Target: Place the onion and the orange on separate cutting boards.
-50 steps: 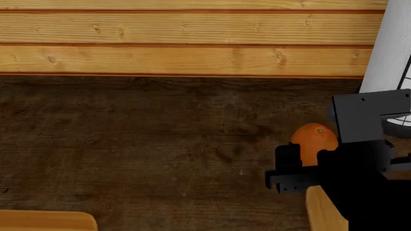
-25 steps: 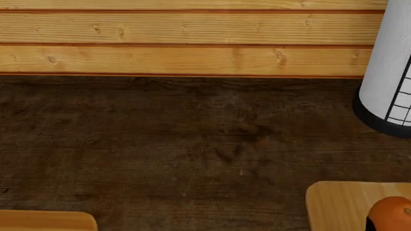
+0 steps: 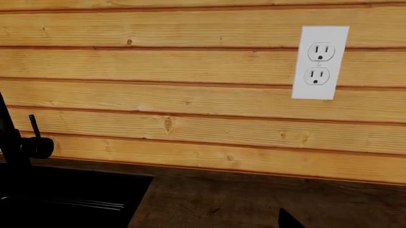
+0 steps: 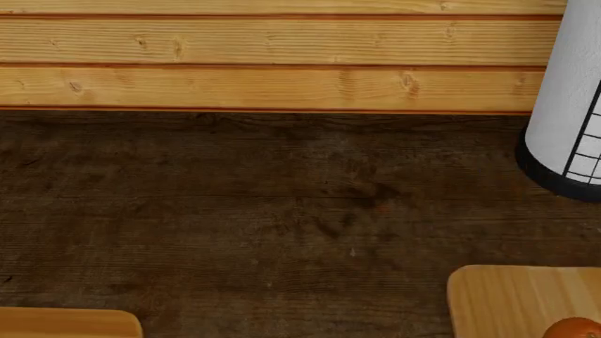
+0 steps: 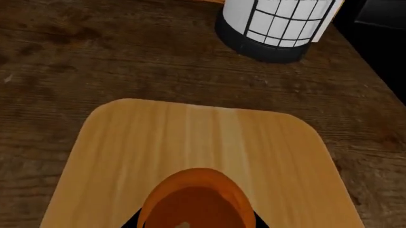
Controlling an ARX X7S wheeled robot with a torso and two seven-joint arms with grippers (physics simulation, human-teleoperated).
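The orange point(image 5: 197, 199) sits between the black fingers point(image 5: 134, 221) of my right gripper point(image 5: 195, 224), which is shut on it over the pale tan cutting board point(image 5: 190, 137). In the head view only the top of the orange point(image 4: 575, 329) peeks in at the bottom right corner, above that same board point(image 4: 502, 303). A corner of the golden-orange cutting board point(image 4: 66, 324) shows at the bottom left. The onion is out of view. Of my left gripper only one black fingertip point(image 3: 288, 221) shows, above the dark countertop near the wall.
A white cylinder with a black grid and base point(image 4: 568, 105) stands at the back right, just beyond the pale board. A plank wall point(image 4: 272, 63) backs the dark wooden countertop point(image 4: 263, 211). A black sink point(image 3: 63, 199) with a faucet point(image 3: 19, 142) and a wall outlet point(image 3: 319, 62) face the left wrist.
My right gripper has carried the orange from beside the white cylinder toward the front, over the pale board. The arm has dropped out of the head view.
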